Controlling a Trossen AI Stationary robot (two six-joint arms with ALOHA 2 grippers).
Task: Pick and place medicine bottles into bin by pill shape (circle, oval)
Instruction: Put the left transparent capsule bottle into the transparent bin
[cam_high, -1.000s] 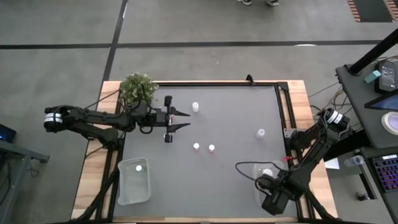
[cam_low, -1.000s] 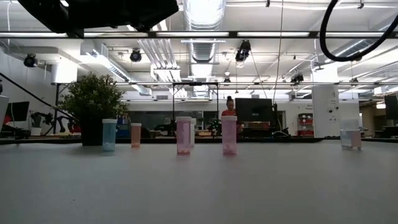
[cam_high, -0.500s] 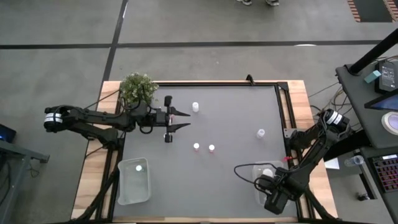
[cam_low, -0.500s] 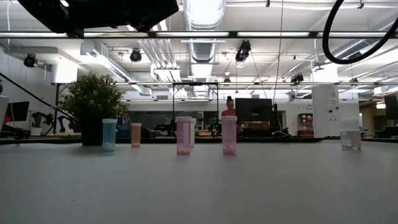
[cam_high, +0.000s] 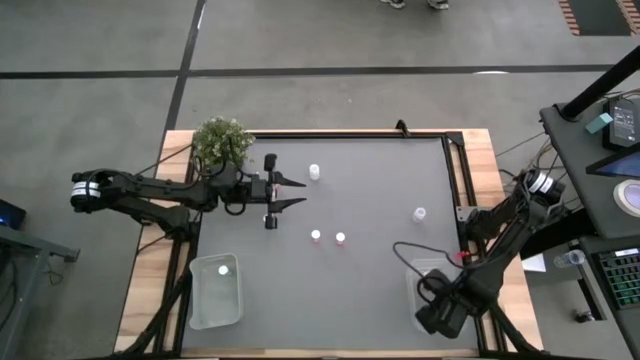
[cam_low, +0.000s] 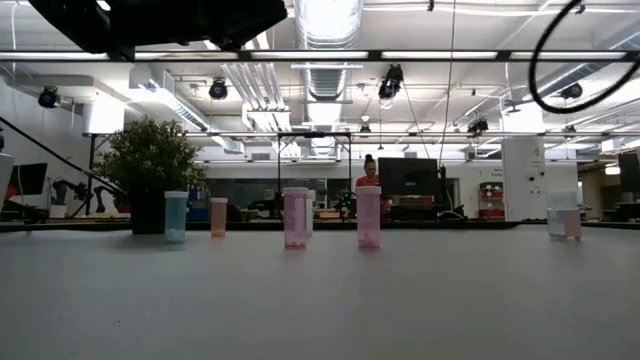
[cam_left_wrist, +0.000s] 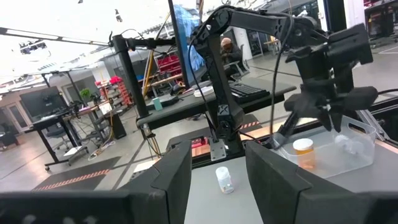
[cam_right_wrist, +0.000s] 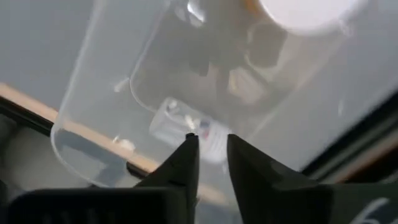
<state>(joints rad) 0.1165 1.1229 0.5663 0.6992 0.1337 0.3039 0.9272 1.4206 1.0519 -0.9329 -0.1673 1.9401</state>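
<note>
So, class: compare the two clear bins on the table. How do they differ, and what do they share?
The left bin sits uncovered near the table's left front corner; the right bin sits at the right front, partly hidden under the right gripper. The left bin shows one white-capped bottle; the right bin holds an orange bottle and a clear bottle. Both are clear plastic.

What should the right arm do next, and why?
Probably lift the right gripper away from the bin and head for the nearest loose bottle: it hangs over the bin, where an orange bottle already lies, and it looks empty.
</note>
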